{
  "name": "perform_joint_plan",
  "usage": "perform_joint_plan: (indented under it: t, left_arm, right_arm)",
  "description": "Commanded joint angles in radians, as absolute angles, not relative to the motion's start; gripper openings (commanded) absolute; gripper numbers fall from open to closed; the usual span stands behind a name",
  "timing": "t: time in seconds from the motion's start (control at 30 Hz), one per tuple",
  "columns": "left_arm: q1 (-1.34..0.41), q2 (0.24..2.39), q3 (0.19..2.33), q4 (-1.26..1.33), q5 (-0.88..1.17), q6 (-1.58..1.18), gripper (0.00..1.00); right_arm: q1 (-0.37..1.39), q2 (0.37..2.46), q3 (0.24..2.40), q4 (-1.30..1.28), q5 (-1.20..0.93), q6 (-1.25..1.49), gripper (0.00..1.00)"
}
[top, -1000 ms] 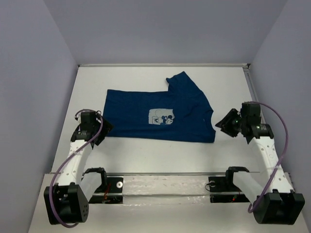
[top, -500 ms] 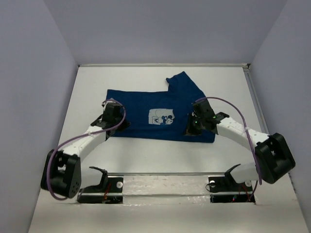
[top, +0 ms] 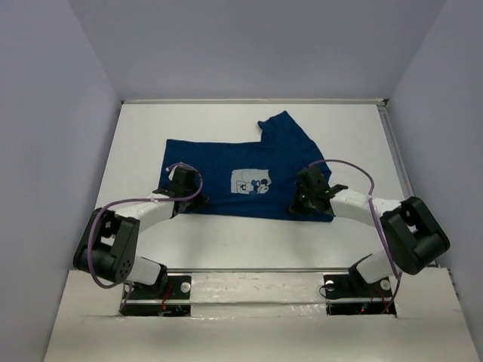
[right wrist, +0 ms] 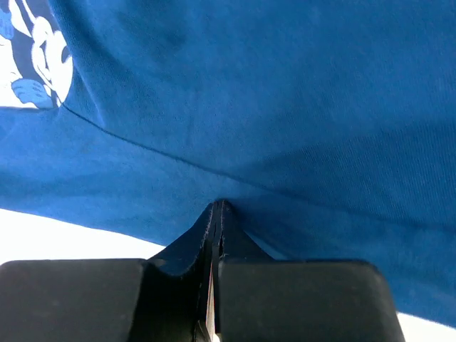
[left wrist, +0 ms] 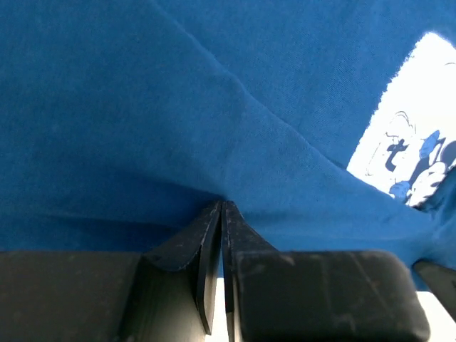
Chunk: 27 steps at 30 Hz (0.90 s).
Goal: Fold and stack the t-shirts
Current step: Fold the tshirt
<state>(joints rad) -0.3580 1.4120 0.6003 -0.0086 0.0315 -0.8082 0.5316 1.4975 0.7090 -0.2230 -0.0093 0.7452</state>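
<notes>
The dark blue t-shirt lies spread flat on the white table, its pale cartoon print facing up and one sleeve pointing to the back. My left gripper is at the shirt's near hem on the left. In the left wrist view it is shut on a pinch of blue cloth, with the print off to the right. My right gripper is at the near edge on the right. Seen from the right wrist, it is shut on a ridge of the cloth.
The white table runs bare between the shirt and a clear strip by the arm bases. Grey walls close in on both sides and the back. A purple cable arcs over the right arm.
Both arms swung in from the table's sides to the shirt's near edge. Both grippers, open a second ago, have shut on the cloth. The shirt has hardly shifted.
</notes>
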Motion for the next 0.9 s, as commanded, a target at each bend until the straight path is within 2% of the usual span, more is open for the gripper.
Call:
perform_joint_plan:
  t: [0.0,0.23,0.37,0.47,0.57,0.63,0.67,0.7,0.77,0.8,0.87]
  left_arm:
    - [-0.356,1.367,0.505,-0.029,0.045,-0.886,0.09]
    - [-0.356,1.258,0.503,-0.143,0.055,-0.923,0.16]
    - [-0.356,1.187,0.471,-0.164,0.112,-0.963,0.17]
    - [-0.356,1.143,0.491,-0.166,0.095,-0.960,0.21]
    - [-0.356,1.152,0.674,-0.224,0.010,-0.875,0.30]
    - [-0.341,1.184,0.857,-0.261,-0.073,-0.815,0.42]
    - [-0.321,1.236,0.909,-0.258,-0.098,-0.784,0.46]
    - [-0.260,1.268,1.001,-0.241,-0.091,-0.735,0.47]
    - [-0.191,1.389,1.075,-0.206,-0.049,-0.698,0.43]
    - [-0.131,1.432,1.106,-0.178,-0.046,-0.668,0.36]
    - [-0.086,1.573,1.215,-0.161,-0.066,-0.637,0.14]
  right_arm:
    - [0.537,1.421,0.585,-0.314,0.066,0.781,0.00]
    - [0.537,1.249,0.580,-0.529,0.077,0.812,0.00]
    - [0.537,1.183,0.575,-0.560,0.057,0.822,0.00]
    - [0.537,1.152,0.664,-0.554,0.028,0.760,0.01]
    - [0.537,1.150,0.847,-0.584,0.021,0.668,0.08]
    - [0.537,1.166,0.926,-0.591,0.044,0.614,0.10]
    - [0.537,1.201,0.963,-0.594,0.051,0.589,0.09]
    - [0.537,1.222,1.021,-0.588,0.058,0.554,0.00]
    - [0.537,1.271,1.058,-0.560,0.043,0.516,0.00]
    - [0.537,1.285,1.072,-0.545,0.031,0.511,0.00]
    - [0.528,1.307,1.117,-0.506,0.008,0.499,0.00]
